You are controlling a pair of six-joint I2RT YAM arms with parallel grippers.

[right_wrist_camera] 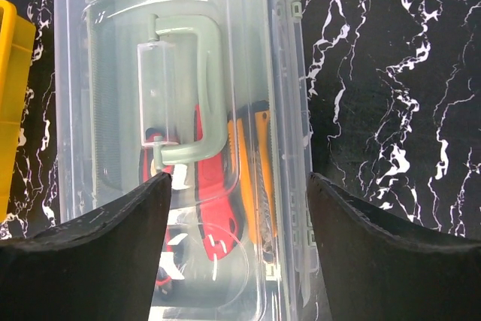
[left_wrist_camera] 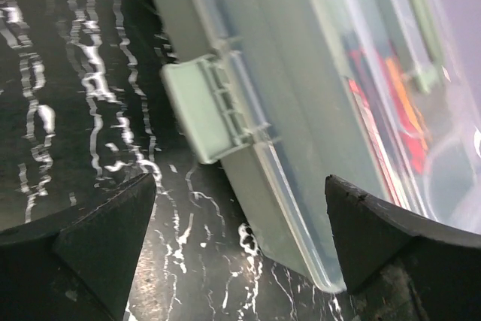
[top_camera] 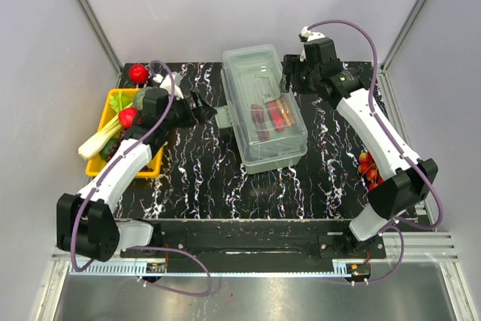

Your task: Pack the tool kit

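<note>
The pale grey-green toolbox (top_camera: 242, 73) lies in the middle of the black marbled table with its clear lid down. Red and orange hand tools (top_camera: 270, 116) show through the lid. My left gripper (top_camera: 201, 107) is open just left of the box. In the left wrist view its fingers (left_wrist_camera: 98, 246) straddle the box's lower wall (left_wrist_camera: 270, 163), and the side latch (left_wrist_camera: 207, 114) sticks out from it. My right gripper (top_camera: 289, 74) hovers open at the box's far right corner. The right wrist view looks down on the lid handle (right_wrist_camera: 197, 88), the red tool (right_wrist_camera: 214, 193) and the orange tool (right_wrist_camera: 252, 178).
A yellow tray (top_camera: 154, 165) of vegetables stands at the left, next to my left arm. A red fruit (top_camera: 137, 73) lies behind it. A bunch of small red fruit (top_camera: 367, 167) lies by my right arm. The tray's edge (right_wrist_camera: 11, 95) shows left of the box.
</note>
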